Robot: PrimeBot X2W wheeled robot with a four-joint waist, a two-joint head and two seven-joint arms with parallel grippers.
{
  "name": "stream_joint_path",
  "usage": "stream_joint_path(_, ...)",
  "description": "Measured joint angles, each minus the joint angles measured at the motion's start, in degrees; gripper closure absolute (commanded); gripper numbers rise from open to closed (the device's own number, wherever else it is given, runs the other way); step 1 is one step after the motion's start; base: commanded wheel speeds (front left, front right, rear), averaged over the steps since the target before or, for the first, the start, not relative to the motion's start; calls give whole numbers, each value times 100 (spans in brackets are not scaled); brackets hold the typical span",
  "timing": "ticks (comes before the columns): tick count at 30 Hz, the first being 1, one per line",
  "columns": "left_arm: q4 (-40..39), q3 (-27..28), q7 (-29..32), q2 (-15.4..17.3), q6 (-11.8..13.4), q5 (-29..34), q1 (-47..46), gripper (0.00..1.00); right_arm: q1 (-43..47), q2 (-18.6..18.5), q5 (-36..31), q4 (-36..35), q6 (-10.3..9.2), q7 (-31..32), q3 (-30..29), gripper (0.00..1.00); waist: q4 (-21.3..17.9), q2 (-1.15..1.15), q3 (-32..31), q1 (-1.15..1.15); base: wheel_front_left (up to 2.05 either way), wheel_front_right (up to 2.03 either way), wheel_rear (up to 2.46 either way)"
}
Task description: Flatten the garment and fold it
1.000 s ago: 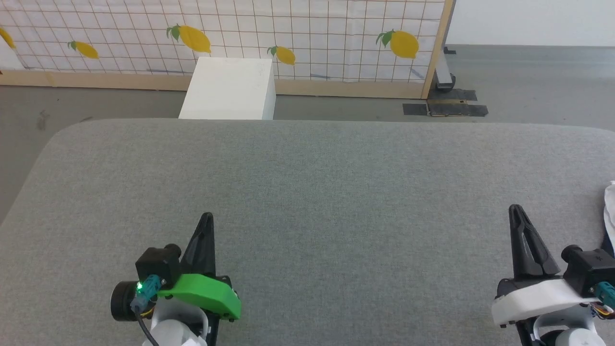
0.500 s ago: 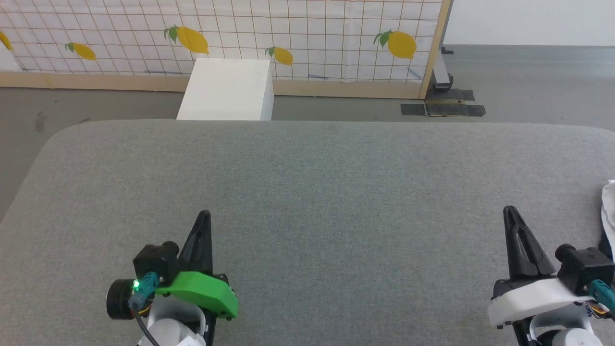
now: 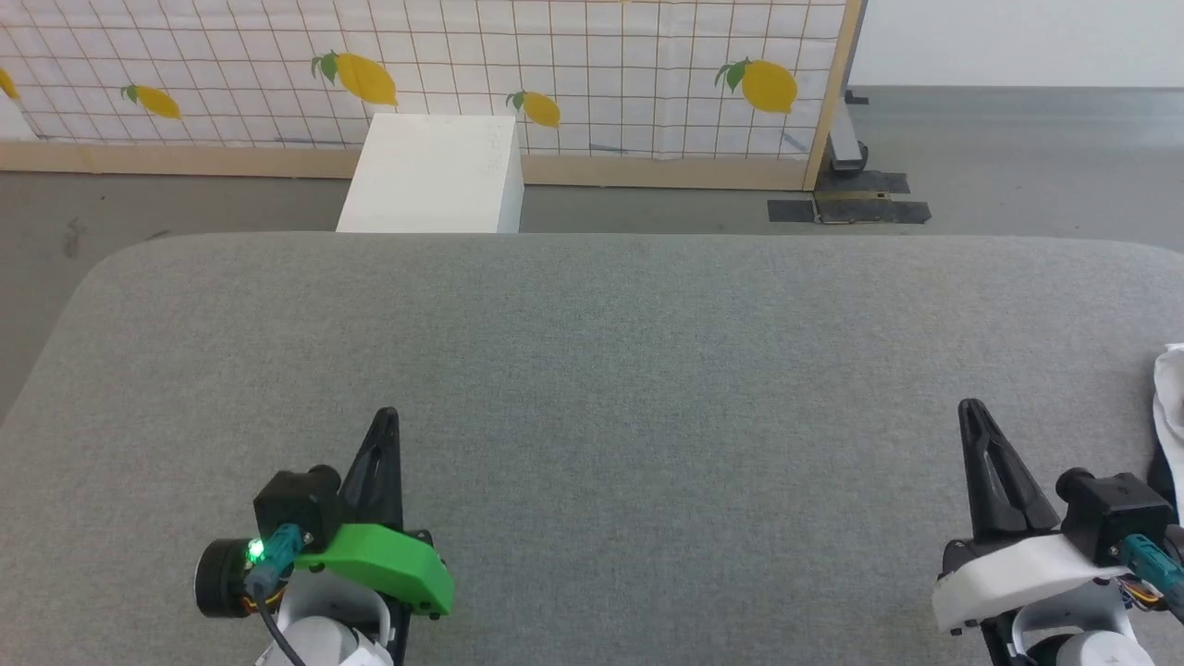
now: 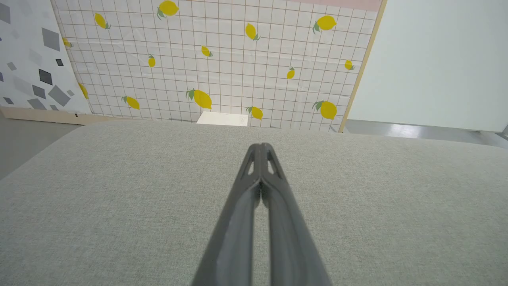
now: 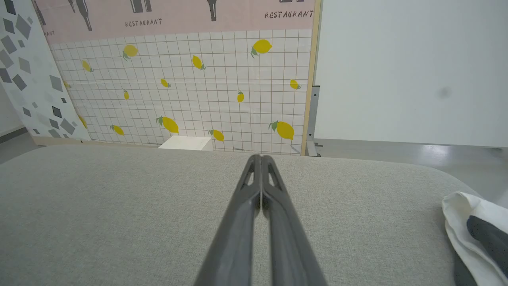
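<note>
The garment (image 3: 1169,407) pokes in at the right edge of the head view as a strip of white cloth with a dark patch below it. In the right wrist view the garment (image 5: 472,234) lies bunched at the lower right, white with a black part. My right gripper (image 3: 968,409) is shut and empty just left of it, over the grey table (image 3: 592,370). Far to the left, my left gripper (image 3: 388,416) hovers shut and empty. In the wrist views, the left gripper (image 4: 260,146) and the right gripper (image 5: 258,157) show fingers pressed together.
A white box (image 3: 435,171) stands on the floor beyond the table's far edge. Behind it is a lemon-patterned grid panel (image 3: 573,65) in a wooden frame. Black tape (image 3: 846,211) marks the floor at the panel's foot.
The whole head picture has shifted slightly left, so the camera moved. Both grippers stay shut and hold their places over the table.
</note>
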Motion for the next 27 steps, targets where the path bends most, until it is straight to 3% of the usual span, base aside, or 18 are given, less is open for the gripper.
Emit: stream_joint_path(27, -388, 171, 371, 0, 27, 353, 138, 100, -3, 0, -142, -31, 0, 237, 153, 100, -73, 0, -13, 0, 0, 0, 0)
